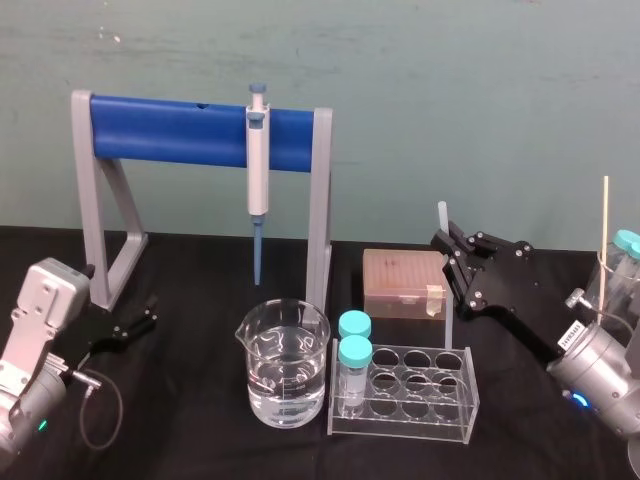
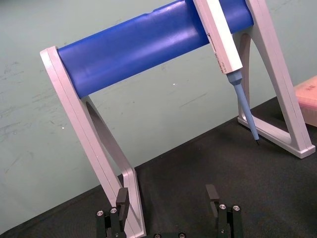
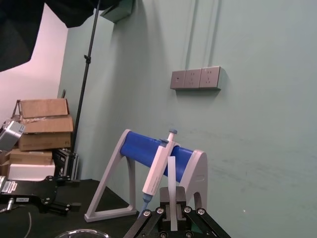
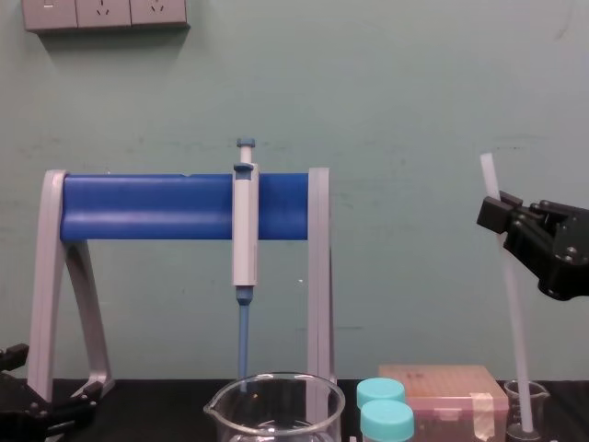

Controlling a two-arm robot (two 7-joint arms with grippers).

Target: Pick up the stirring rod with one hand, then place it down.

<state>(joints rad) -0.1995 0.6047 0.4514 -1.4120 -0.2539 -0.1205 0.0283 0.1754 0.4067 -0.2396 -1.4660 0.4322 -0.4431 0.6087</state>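
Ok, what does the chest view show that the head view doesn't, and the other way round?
Chest view adds the wall sockets and the small beaker behind the lower end of the stirring rod. Head view adds the tube rack and the water in the large beaker. Both share the pipette on its stand, the right hand shut on the rod, and the open left hand parked low on the left.

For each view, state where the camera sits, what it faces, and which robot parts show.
Head: high, looking down on the table; left end effector, right end effector gripping the stirring rod.
Chest: low, facing the pipette stand; both end effectors.
Left wrist: behind open left end effector, facing stand.
Right wrist: behind right end effector, facing stand.
All share the stand.
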